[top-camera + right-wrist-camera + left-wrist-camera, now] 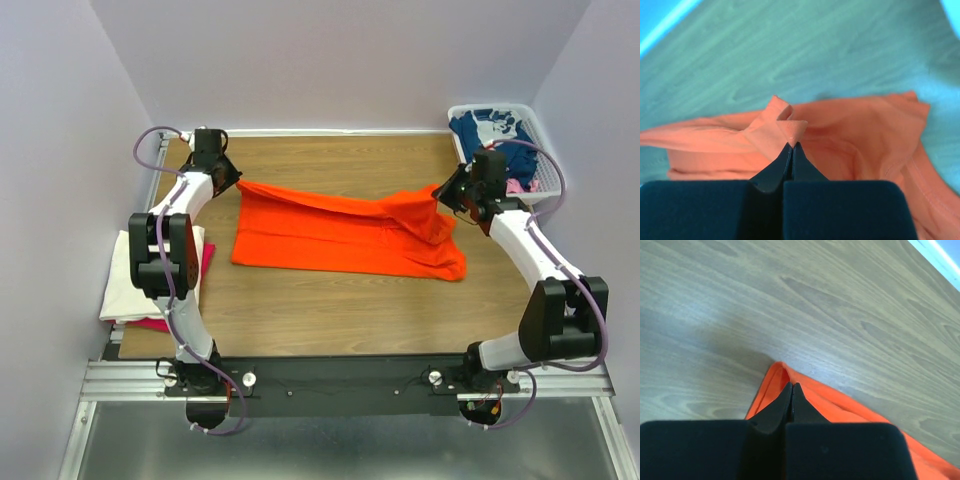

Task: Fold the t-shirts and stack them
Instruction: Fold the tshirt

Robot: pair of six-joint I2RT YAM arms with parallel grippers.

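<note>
A bright orange t-shirt (pixel 340 235) lies across the middle of the wooden table, pulled out between both arms. My left gripper (pixel 236 182) is shut on its far left corner, and the left wrist view shows the orange hem (pixel 840 407) wrapped round the shut tips of that gripper (pixel 791 385). My right gripper (pixel 440 192) is shut on a corner at the shirt's right end. In the right wrist view a small peak of orange cloth (pixel 792 129) sticks out of its shut tips (pixel 791 144). A cream-white t-shirt (pixel 140 285) lies folded over a magenta-pink one (pixel 205 262) at the table's left edge.
A white slotted basket (pixel 500 107) stands at the back right corner, holding a navy blue t-shirt (pixel 490 128) and some pink cloth (pixel 516 186). Lilac walls close in the back and both sides. Bare wood (pixel 350 310) shows between the orange shirt and the arm bases.
</note>
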